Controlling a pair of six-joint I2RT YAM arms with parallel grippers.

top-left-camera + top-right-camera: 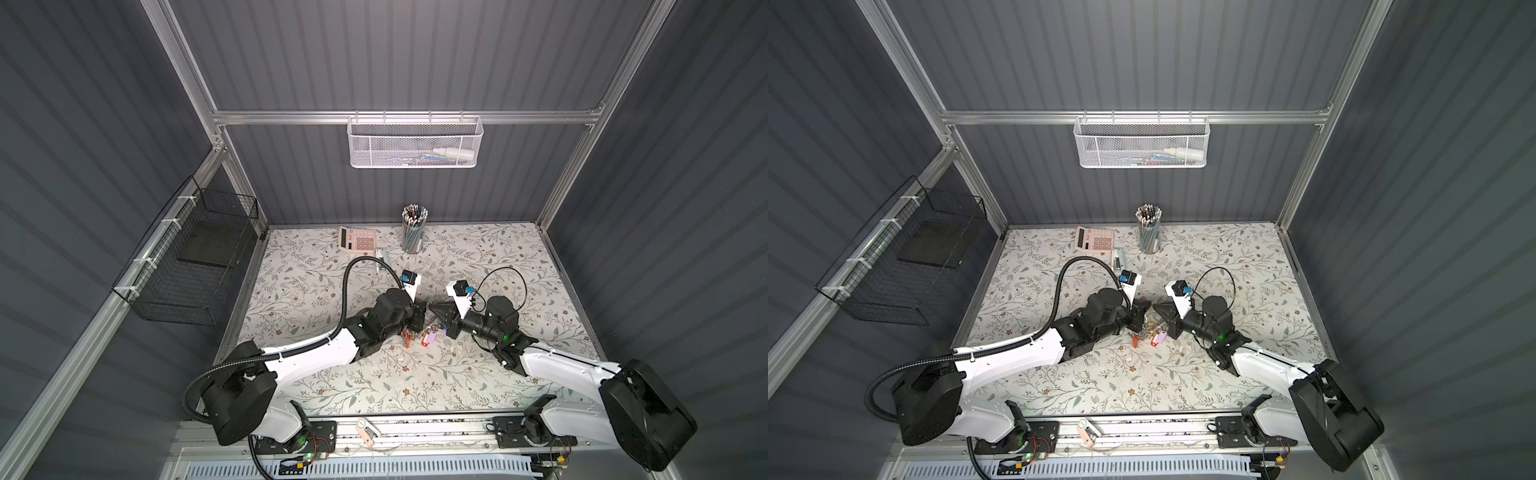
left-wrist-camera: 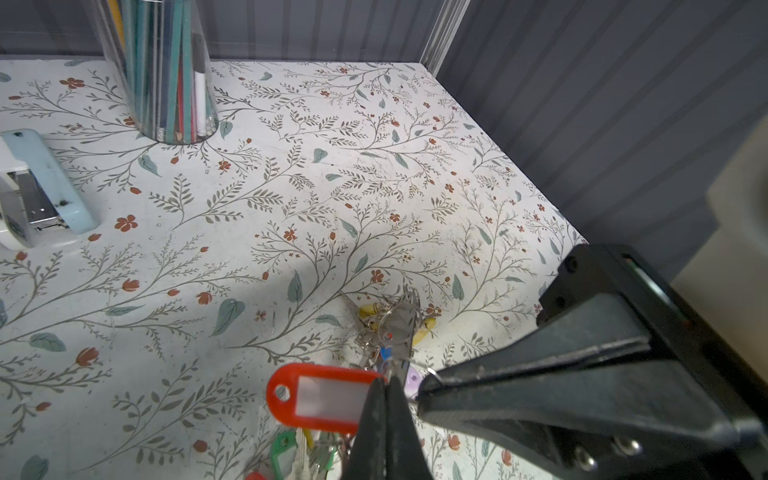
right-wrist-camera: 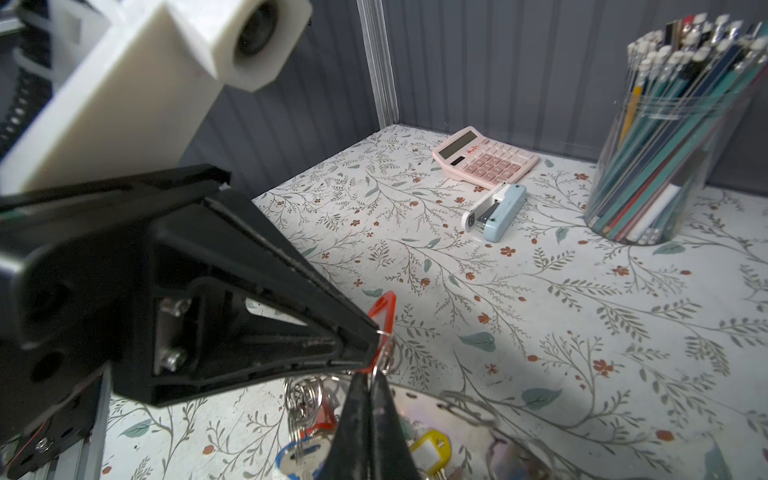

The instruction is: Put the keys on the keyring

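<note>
Keyring (image 3: 449, 415): one, grey metal, in the air over mid-desk, just below the jaw tips, partly hidden.
Keys (image 2: 399, 328): bunch hanging at the keyring; tags red, green, yellow, blue, lilac, perhaps a second red.
Red-tag key (image 2: 320, 399): lifted; long axis points away from the left jaws.
Left gripper (image 2: 388, 384): jaws closed on the red-tag key.
Right gripper (image 3: 370, 380): jaws closed, tip to tip with the left; cannot tell what it holds; likely nearer the keyring.
Far desk: one calculator (image 3: 484, 160), one stapler (image 3: 494, 212), one pencil cup (image 3: 660, 166).

A floral-patterned worktop (image 1: 316, 374). Along its far edge sit a pink calculator (image 1: 357, 238) and, to its right, a clear cup of pencils (image 1: 413, 232). A pale blue stapler (image 1: 382, 257) lies just nearer, between them. Near the middle hangs a bunch of keys (image 1: 419, 334) with coloured tags.
</note>
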